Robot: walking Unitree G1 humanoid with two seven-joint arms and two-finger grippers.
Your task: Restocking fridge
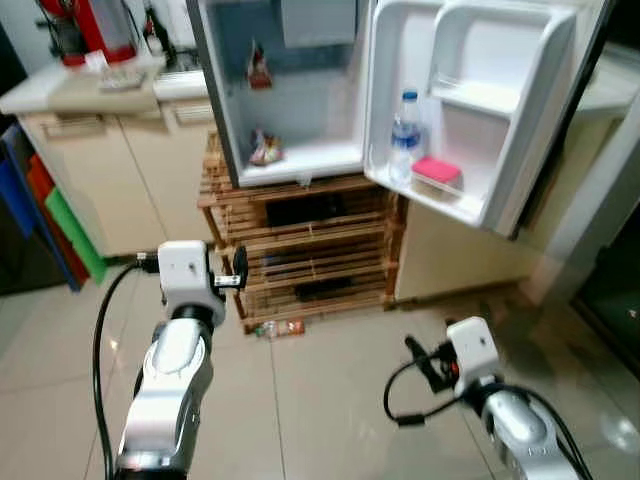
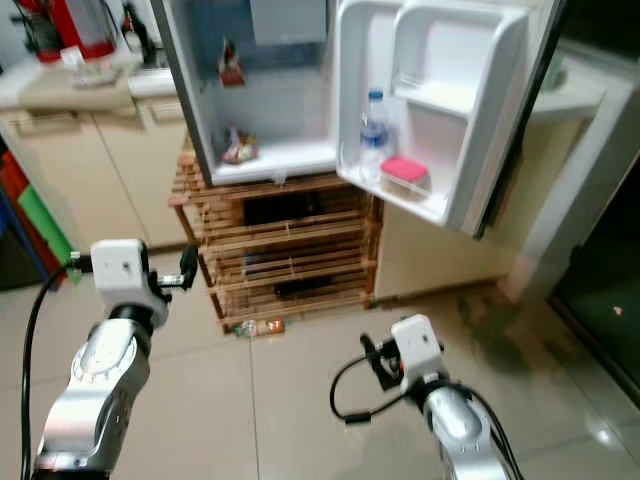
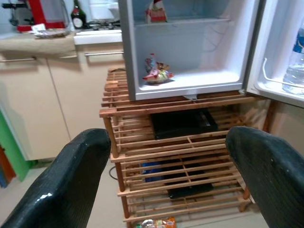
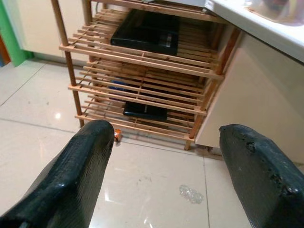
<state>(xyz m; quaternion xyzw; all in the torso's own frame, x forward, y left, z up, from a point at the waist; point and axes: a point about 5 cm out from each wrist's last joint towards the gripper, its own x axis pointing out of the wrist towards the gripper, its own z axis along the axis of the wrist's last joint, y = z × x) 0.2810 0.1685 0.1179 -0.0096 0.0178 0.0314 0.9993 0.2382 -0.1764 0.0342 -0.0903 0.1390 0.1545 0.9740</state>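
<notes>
The small fridge (image 1: 300,160) stands open on a wooden slatted rack (image 1: 300,250). A colourful snack packet (image 1: 265,150) lies on its lower shelf and another packet (image 1: 258,68) sits on the shelf above. The open door (image 1: 470,110) holds a water bottle (image 1: 405,138) and a pink box (image 1: 437,172). A small packet (image 1: 280,328) lies on the floor at the rack's foot. My left gripper (image 3: 166,137) is held up in front of the rack, open and empty. My right gripper (image 4: 166,130) is low over the floor tiles, open and empty, facing the rack's lower shelves.
A counter (image 1: 90,95) with beige cabinets runs along the left, with a red appliance (image 1: 95,25) on top. Green and blue boards (image 1: 70,230) lean at the far left. Black flat items (image 3: 183,122) lie on the rack's shelves. A dark opening (image 1: 615,290) is at the right.
</notes>
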